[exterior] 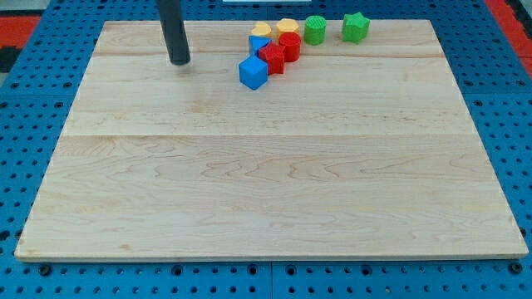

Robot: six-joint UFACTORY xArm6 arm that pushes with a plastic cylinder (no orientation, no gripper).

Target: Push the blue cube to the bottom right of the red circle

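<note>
My tip (179, 62) stands left of the blue cube (253, 73), which touches the red star block (272, 58); the red circle (289, 45) sits just behind, and my end effector is a dark rod in view.

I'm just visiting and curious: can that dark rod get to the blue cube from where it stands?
Probably yes. My tip sits to the view's left of the blue cube, with only bare wooden board between them; the other blocks crowd its far, right side.

The pale wooden tabletop (266, 183) carries a tight cluster near the view's top: blue cube (253, 73) touching a red block (271, 59), another blue block (258, 44) behind, red cylinder (289, 45), two yellow blocks (262, 31) (288, 26), two green blocks (315, 30) (356, 27).
</note>
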